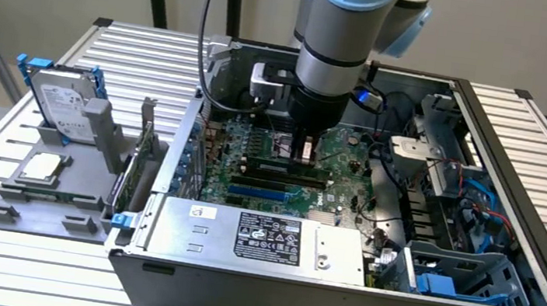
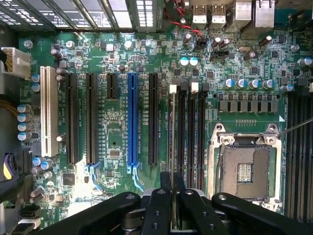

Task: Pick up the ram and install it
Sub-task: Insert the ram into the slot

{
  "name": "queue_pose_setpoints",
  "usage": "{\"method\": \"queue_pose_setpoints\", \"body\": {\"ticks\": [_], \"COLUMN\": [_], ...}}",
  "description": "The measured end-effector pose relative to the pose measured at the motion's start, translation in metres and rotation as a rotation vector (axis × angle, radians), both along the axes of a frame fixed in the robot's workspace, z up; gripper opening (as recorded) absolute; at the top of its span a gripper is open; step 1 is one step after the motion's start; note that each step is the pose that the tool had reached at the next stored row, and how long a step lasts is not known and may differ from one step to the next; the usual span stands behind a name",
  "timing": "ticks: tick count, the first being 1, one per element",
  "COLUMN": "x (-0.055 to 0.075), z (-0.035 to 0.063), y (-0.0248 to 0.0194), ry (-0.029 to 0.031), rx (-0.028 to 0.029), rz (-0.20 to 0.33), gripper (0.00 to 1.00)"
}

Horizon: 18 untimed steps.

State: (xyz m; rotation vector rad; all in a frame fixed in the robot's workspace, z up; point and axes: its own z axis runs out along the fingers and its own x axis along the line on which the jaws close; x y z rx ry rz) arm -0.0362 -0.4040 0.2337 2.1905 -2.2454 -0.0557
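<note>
- Fingers [image 2: 159, 205] pinching the RAM stick [image 2: 172, 147] by its top edge, nearly together.
- Stick sitting edge-on over a DIMM slot [image 2: 182, 132] beside the CPU socket [image 2: 244, 169], mid-motherboard [image 2: 117, 147].
- Probably light, stiff, fragile; gripping the edges is safest.

Claw [image 1: 306, 157] over motherboard [image 1: 271, 170] inside case [image 1: 339, 302], hard drive [image 1: 63, 104] outside at exterior view's left

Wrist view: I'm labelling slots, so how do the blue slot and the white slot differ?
The blue slot is narrow and sits between black slots. The white slot is wider and sits nearer the edge of the board, beside capacitors. Both run parallel and look about equally long.
</note>
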Motion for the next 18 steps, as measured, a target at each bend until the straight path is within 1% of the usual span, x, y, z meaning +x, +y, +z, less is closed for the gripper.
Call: {"method": "queue_pose_setpoints", "body": {"ticks": [2, 9, 18], "x": [0.0000, -0.0009, -0.0013], "z": [-0.0003, -0.0014, -0.0025], "y": [0.0000, 0.0002, 0.0009], "ry": [-0.0001, -0.0001, -0.0001], "rx": [0.0012, 0.0025, 0.0027], "rz": [0.000, 0.000, 0.000], "gripper": [0.13, 0.13, 0.13]}}
